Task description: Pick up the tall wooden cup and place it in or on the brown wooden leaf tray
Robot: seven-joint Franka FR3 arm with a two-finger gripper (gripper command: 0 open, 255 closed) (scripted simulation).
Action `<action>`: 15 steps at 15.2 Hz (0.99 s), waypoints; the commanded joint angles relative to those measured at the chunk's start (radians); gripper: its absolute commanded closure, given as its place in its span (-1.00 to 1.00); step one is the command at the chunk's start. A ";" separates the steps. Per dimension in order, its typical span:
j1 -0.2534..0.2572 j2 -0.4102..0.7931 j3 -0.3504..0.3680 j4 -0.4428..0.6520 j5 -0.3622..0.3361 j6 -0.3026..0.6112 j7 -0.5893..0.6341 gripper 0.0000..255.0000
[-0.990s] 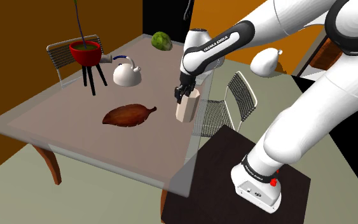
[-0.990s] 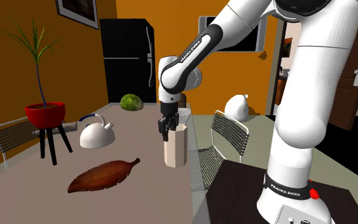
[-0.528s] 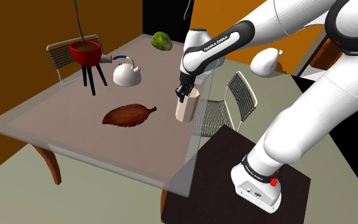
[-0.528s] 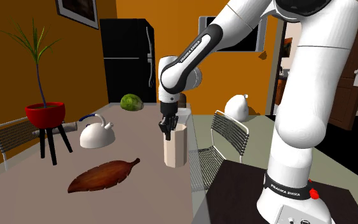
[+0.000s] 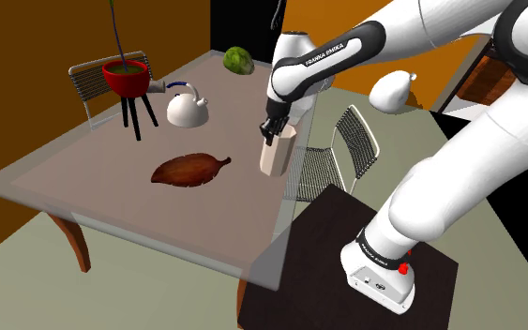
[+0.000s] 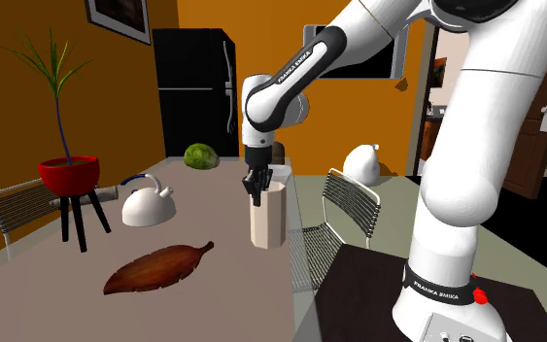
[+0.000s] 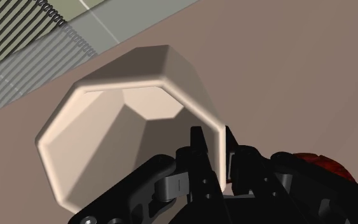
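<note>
A tall, pale beige faceted cup (image 5: 275, 157) (image 6: 267, 220) (image 7: 107, 140), plain-sided and open-topped, is held upright near the edge of the grey-brown worktop (image 5: 93, 183). It is well apart from the brown leaf-shaped wooden tray (image 5: 189, 170) (image 6: 159, 267). Its rim wall is pinched by the black tool (image 5: 271, 134) (image 6: 256, 193) (image 7: 213, 137), with one finger inside. Against half a second ago, cup and tool are seen slightly higher.
</note>
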 commanded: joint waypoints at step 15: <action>0.007 -0.079 0.014 0.133 -0.002 -0.211 0.025 1.00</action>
